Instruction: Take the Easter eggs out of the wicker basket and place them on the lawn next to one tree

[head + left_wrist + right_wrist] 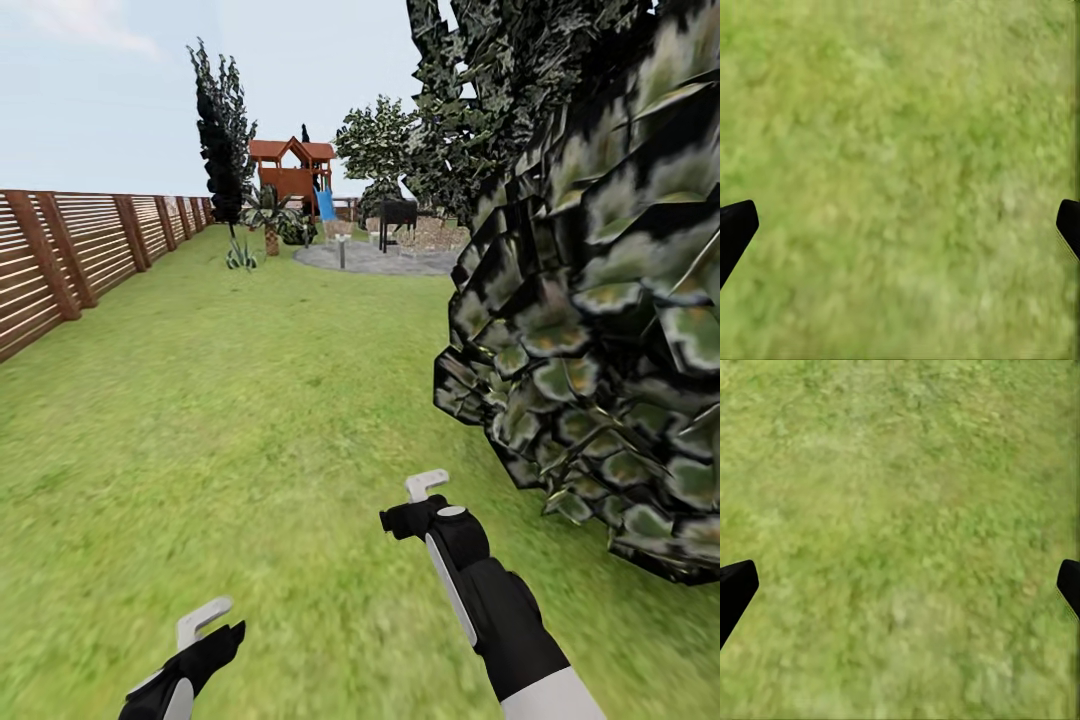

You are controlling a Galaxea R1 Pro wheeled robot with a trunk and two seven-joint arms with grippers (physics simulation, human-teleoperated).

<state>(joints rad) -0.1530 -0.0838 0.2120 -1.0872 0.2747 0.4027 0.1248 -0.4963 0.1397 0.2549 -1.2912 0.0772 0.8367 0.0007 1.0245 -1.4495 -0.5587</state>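
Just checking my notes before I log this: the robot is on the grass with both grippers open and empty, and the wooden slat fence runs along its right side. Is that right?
Not quite. The wooden slat fence runs along the robot's left side, as the head view shows; on its right is dark leafy foliage. The rest holds: the left gripper and right gripper are open and empty over the lawn.

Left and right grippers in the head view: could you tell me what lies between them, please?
Bare lawn alone separates the left gripper from the right gripper in the head view; both wrist views show the same grass beneath open fingers.
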